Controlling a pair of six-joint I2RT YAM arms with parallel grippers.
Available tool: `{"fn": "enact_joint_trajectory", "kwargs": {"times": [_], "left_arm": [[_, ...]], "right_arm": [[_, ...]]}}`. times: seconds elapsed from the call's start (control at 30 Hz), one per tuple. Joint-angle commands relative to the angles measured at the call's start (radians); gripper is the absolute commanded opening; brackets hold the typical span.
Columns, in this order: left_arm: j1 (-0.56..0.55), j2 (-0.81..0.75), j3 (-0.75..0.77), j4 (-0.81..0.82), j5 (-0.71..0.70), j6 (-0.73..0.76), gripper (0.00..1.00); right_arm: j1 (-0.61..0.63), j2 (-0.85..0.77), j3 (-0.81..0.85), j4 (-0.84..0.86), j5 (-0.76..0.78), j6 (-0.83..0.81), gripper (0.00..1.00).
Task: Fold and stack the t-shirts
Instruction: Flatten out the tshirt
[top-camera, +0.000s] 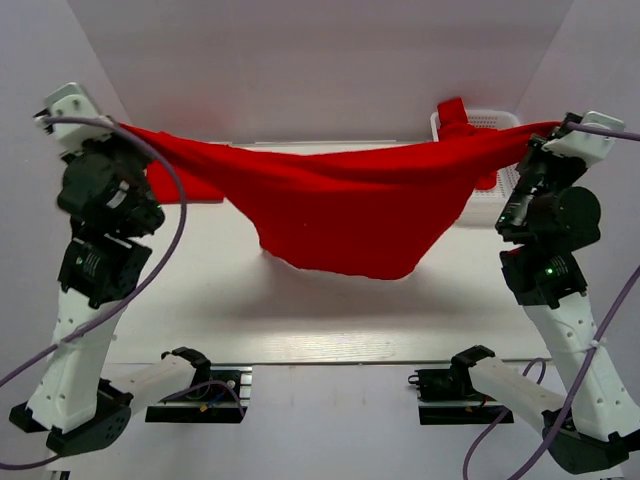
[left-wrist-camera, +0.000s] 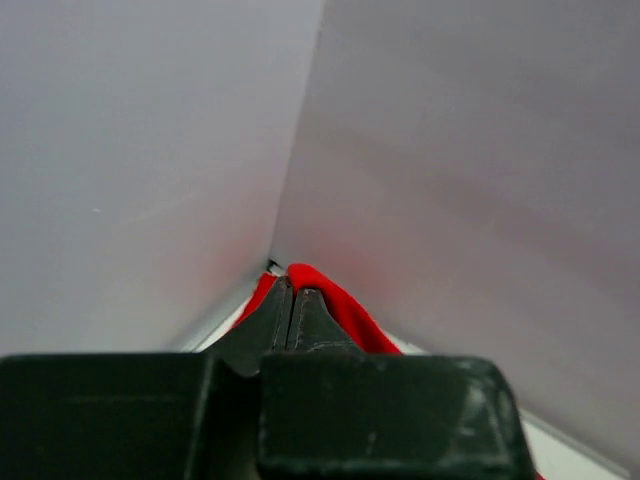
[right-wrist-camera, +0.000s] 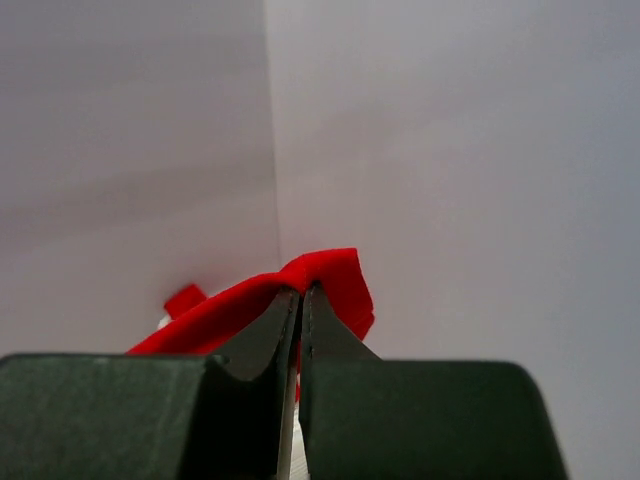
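A bright red t-shirt hangs stretched in the air between my two raised arms, sagging in the middle above the white table. My left gripper is shut on its left end, and red cloth shows past the closed fingertips in the left wrist view. My right gripper is shut on its right end, with a red fold bunched over the tips in the right wrist view. More red cloth sticks out of the white basket at the back right.
White walls enclose the table at the back and both sides. The white lattice basket stands at the back right corner, partly behind the hanging shirt. Both arm bases sit at the near edge.
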Motion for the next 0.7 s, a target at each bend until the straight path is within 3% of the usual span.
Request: {"fn": "enact_joint_trajectory", "kwargs": {"times": [0.0,0.13,0.37,0.67], "left_arm": [[-0.005,-0.062,0.026,0.099,-0.085,0.108,0.00],[-0.005,-0.136,0.055,0.112,-0.018,0.123,0.00],[-0.005,-0.176,0.112,0.060,0.160,0.101,0.00],[-0.005,-0.038,0.086,0.039,0.165,0.070,0.00]], "right_arm": [[-0.006,-0.038,0.077,0.107,0.048,-0.123,0.00],[-0.001,-0.055,0.162,0.075,0.025,-0.178,0.00],[0.002,-0.045,0.318,-0.075,-0.096,-0.130,0.00],[-0.003,0.096,0.321,-0.090,-0.105,-0.118,0.00]]}}
